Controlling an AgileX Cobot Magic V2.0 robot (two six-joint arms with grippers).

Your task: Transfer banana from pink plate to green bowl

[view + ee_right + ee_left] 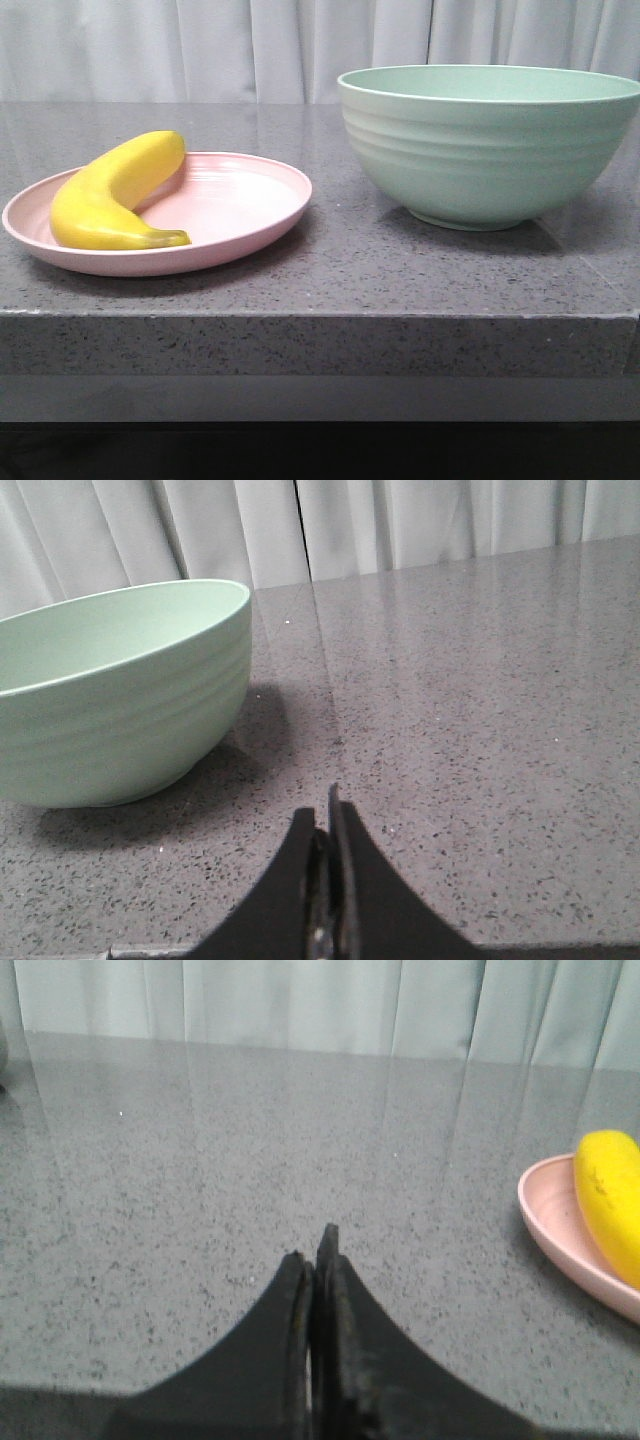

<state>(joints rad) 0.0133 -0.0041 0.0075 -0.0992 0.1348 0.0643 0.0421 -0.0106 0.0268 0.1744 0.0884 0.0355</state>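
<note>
The yellow banana (pixel 115 195) lies on the pink plate (pixel 250 215) at the left of the grey stone table. The mint-green bowl (pixel 490 145) stands empty at the right. Neither gripper shows in the front view. In the left wrist view my left gripper (pixel 315 1250) is shut and empty, low over the table, with the plate (pixel 560 1230) and the banana's end (pixel 612 1195) off to one side. In the right wrist view my right gripper (pixel 325 810) is shut and empty, with the bowl (pixel 110 695) off to one side.
The table's front edge (pixel 320 315) runs across the front view. A pale curtain (pixel 300 45) hangs behind the table. Bare grey tabletop (pixel 340 190) lies between plate and bowl.
</note>
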